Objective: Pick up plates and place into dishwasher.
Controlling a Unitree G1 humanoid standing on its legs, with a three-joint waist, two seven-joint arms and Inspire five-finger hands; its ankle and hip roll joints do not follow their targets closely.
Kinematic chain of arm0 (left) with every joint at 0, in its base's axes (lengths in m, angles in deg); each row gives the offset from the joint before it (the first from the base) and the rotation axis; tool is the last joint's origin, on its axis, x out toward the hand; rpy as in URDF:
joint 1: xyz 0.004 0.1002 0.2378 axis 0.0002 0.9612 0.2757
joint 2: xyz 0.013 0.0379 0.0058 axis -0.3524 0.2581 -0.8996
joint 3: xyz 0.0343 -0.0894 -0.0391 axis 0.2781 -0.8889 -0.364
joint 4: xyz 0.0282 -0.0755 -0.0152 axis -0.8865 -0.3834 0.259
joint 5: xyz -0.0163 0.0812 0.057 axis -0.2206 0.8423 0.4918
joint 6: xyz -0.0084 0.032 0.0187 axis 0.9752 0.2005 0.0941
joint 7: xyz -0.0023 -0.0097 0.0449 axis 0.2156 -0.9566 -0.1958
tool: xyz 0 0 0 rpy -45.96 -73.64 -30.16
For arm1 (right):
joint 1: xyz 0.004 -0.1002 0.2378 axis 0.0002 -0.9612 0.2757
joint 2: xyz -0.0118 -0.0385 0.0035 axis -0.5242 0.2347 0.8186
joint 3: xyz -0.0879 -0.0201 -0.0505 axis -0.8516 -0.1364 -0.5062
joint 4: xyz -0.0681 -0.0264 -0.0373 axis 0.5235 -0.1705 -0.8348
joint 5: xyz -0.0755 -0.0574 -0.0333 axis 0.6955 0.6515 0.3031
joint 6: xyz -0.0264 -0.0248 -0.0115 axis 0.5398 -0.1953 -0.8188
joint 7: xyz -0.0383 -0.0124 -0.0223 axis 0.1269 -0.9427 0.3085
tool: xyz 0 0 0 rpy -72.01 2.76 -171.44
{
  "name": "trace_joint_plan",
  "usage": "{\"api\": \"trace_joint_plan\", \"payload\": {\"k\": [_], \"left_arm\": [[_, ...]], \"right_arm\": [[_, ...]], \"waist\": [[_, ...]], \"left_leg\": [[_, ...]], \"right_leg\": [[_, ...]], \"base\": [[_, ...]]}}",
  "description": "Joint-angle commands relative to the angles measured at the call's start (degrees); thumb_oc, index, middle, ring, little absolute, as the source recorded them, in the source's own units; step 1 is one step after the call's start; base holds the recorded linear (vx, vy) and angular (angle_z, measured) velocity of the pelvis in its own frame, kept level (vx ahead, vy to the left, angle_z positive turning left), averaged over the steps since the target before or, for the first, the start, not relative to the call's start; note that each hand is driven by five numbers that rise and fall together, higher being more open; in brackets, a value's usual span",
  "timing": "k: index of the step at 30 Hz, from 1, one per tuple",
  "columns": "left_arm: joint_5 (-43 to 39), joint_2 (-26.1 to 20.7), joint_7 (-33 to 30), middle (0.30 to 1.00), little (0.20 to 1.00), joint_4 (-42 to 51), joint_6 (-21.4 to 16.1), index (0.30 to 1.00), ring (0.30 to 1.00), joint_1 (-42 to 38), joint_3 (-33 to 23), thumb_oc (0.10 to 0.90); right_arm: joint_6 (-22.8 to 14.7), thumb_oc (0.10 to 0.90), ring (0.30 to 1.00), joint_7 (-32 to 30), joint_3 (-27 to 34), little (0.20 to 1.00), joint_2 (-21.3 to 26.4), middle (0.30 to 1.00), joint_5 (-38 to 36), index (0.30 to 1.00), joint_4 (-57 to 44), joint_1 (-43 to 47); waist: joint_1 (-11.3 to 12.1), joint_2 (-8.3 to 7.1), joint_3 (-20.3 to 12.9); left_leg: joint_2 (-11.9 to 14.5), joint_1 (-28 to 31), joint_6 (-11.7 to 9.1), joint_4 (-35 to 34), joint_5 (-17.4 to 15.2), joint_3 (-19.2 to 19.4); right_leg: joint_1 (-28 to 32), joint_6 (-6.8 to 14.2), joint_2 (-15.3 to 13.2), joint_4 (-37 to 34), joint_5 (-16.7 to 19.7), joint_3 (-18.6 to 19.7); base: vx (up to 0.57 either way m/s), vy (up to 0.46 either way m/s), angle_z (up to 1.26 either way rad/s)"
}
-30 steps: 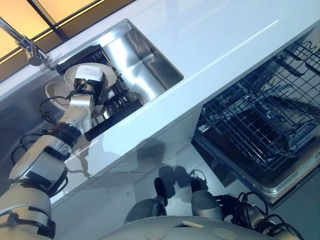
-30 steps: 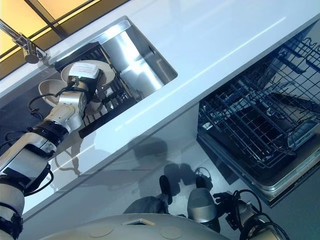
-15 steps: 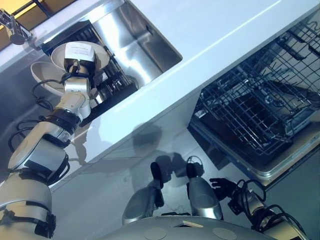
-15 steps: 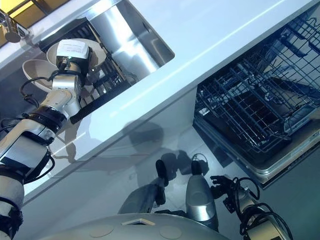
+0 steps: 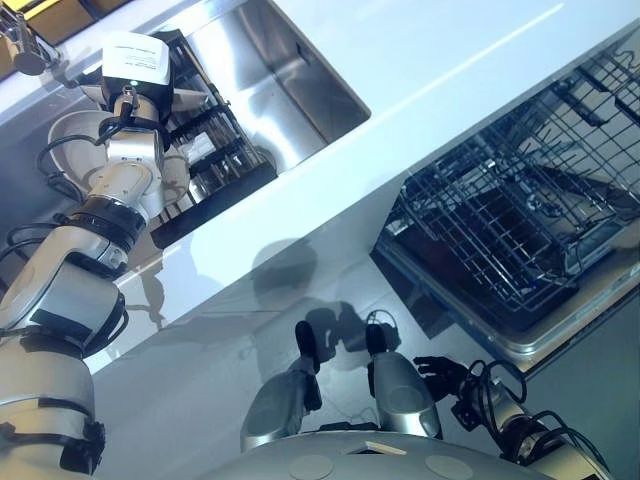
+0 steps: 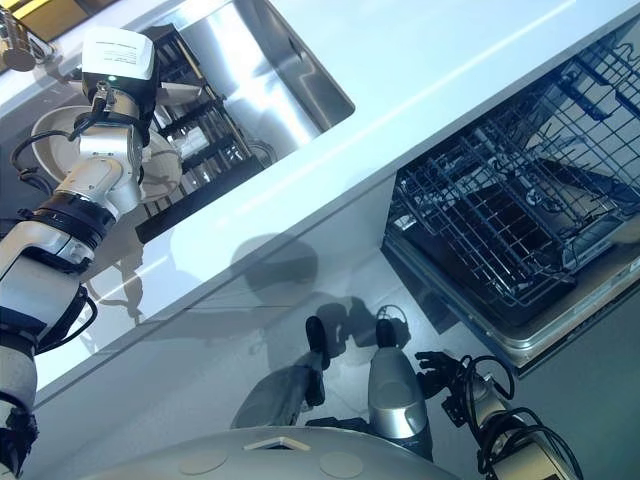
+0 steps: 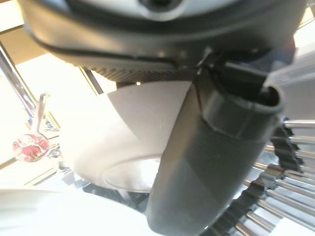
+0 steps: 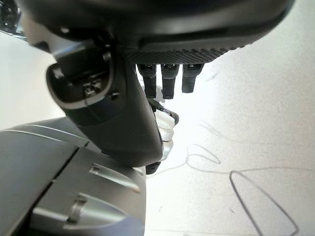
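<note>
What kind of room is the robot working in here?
Most likely a kitchen: a steel sink is set into a white counter, plates stand in a dark rack in the sink, and an open dishwasher shows its wire basket.

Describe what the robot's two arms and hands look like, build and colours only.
The left arm is made of rounded silver-grey segments joined by black rings, with black cables looping beside it and a white box at the wrist. The left hand is dark, its thumb matte and cylindrical. The right hand is also dark, with a ribbed palm edge and short black fingers; its arm carries black cables too.
</note>
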Motion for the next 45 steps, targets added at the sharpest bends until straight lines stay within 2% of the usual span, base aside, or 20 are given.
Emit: {"api": "trace_joint_plan", "payload": {"k": [1,14,21,29,33,37,45], "left_arm": [[4.6,-6.5,-1.0,0.300,0.200,-1.7,0.9,0.300,0.300,-3.5,-1.5,0.100],[6.8,-9.0,1.2,0.300,0.200,1.6,-2.6,0.300,0.300,-0.9,-2.4,0.100],[1.0,-10.4,-1.0,0.300,0.200,5.4,-5.7,0.300,0.300,-0.7,-2.5,0.100],[-7.8,-13.2,-4.7,0.300,0.200,11.5,-7.6,0.300,0.300,0.6,-5.2,0.100],[-9.8,-14.8,-5.6,0.300,0.200,15.3,-8.5,0.300,0.300,2.8,-8.0,0.100],[-11.6,-16.5,-6.7,0.300,0.200,19.9,-10.6,0.300,0.300,7.7,-13.2,0.100],[-14.3,-18.4,-11.1,0.300,0.200,20.5,-14.8,0.300,0.300,13.0,-19.6,0.100]], "right_arm": [[-1.1,0.800,0.900,0.9,0.1,0.900,-0.5,0.900,0.2,0.900,-2.8,-4.5],[0.0,0.800,0.900,1.5,1.4,0.900,-1.1,0.900,2.5,0.900,-3.0,-7.0],[0.0,0.800,0.900,1.0,1.8,0.900,-1.5,0.900,2.7,0.900,-2.9,-7.8],[-3.2,0.800,0.900,-1.5,4.3,0.900,-1.4,0.900,-1.3,0.900,-5.1,-8.6],[-3.8,0.800,0.900,-1.7,5.8,0.900,-1.0,0.900,-6.2,0.900,-11.4,-9.1],[-2.1,0.800,0.900,-2.7,8.1,0.900,-1.0,0.900,-13.2,0.900,-25.3,-10.6],[-3.2,0.800,0.900,-1.3,13.9,0.900,-2.2,0.900,-19.6,0.900,-44.4,-14.1]], "waist": [[-0.2,-2.21,-6.1],[0.2,-1.45,-9.3],[0.7,-1.40,-10.7],[0.9,-1.35,-11.9],[1.0,-1.63,-12.1],[0.8,-2.33,-12.4],[-0.8,-3.13,-13.4]], "left_leg": [[-5.6,1.1,1.6,7.1,-10.2,1.2],[-5.8,4.0,1.3,6.2,-10.8,0.2],[-5.8,5.4,1.1,5.5,-11.1,-0.1],[-5.6,7.1,0.9,4.4,-11.2,-0.3],[-5.4,7.9,1.0,3.7,-11.2,-0.7],[-5.2,8.8,1.1,2.5,-11.1,-0.9],[-5.1,9.9,1.4,1.0,-11.0,0.3]], "right_leg": [[1.6,2.9,-1.0,-4.6,4.2,1.0],[4.1,3.1,-1.2,-5.1,3.5,0.1],[5.6,3.2,-1.2,-5.9,3.4,-0.3],[6.9,3.2,-0.8,-6.5,3.2,-0.5],[7.4,3.2,-0.4,-6.7,3.2,-0.3],[7.7,3.1,0.2,-7.0,3.3,0.3],[7.8,3.7,0.8,-7.8,3.9,1.7]], "base": [[0.04,0.005,0.00],[0.02,0.005,0.05],[0.00,-0.002,0.01],[0.00,0.000,0.00],[-0.02,0.005,-0.01],[-0.05,-0.004,-0.04],[-0.04,0.015,-0.07]]}}
